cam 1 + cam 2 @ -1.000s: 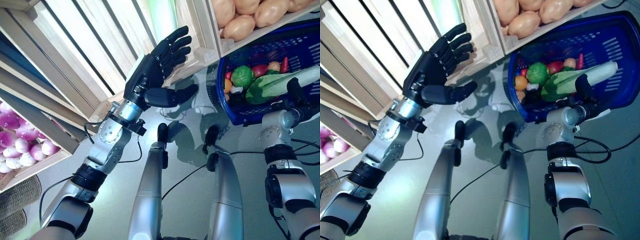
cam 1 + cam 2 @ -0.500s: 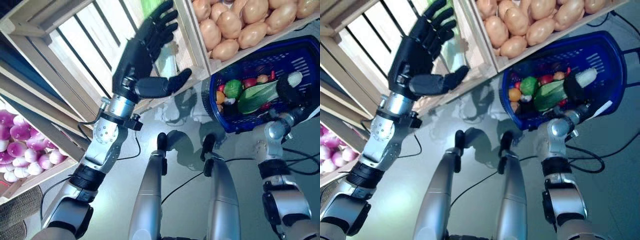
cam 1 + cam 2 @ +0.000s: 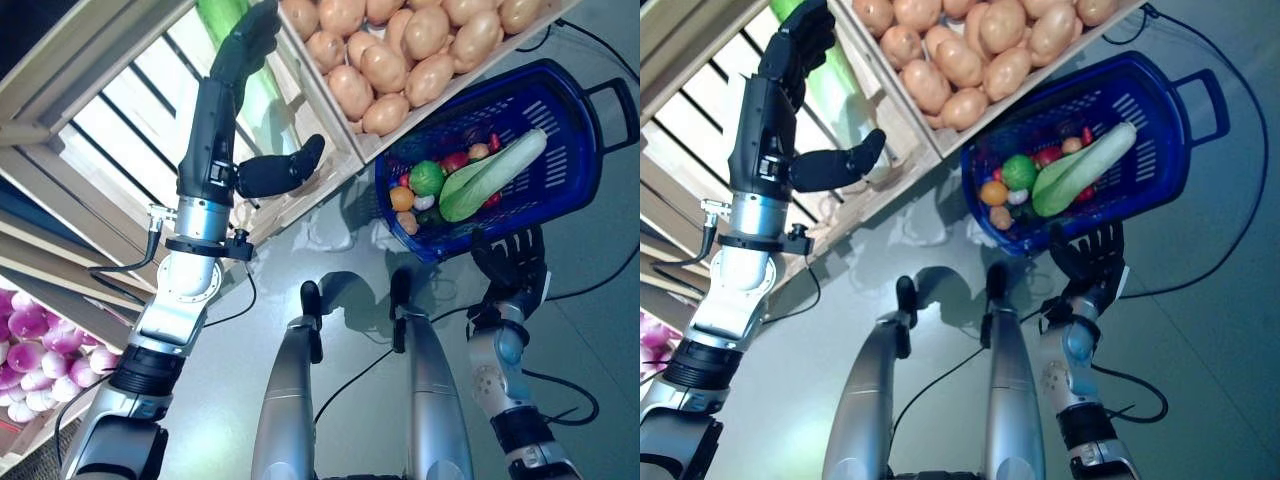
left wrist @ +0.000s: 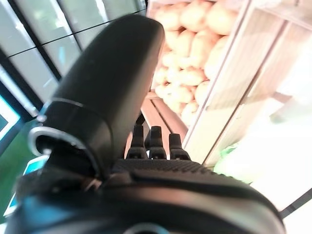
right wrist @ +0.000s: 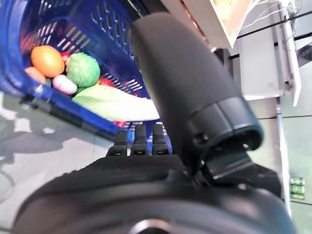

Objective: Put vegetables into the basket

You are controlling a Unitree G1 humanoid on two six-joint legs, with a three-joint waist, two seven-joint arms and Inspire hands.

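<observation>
Your left robot hand (image 3: 222,90) is reaching, open and empty, into the crate (image 3: 130,130); right robot hand (image 3: 512,262), open and empty, is hovering beside the basket (image 3: 570,150).

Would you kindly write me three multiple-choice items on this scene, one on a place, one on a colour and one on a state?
1. Where does the long pale green vegetable lie?
A. in the potato crate
B. in the basket
C. on the floor

2. What colour is the basket?
A. blue
B. red
C. white

3. How is the right hand?
A. shut on a potato
B. shut on the basket's handle
C. open, holding nothing

Answers:
1 B: it rests slantwise across the other vegetables inside the basket.
2 A: its slotted walls and handle are blue.
3 C: its fingers are spread beside the basket's near rim, holding nothing.
</observation>
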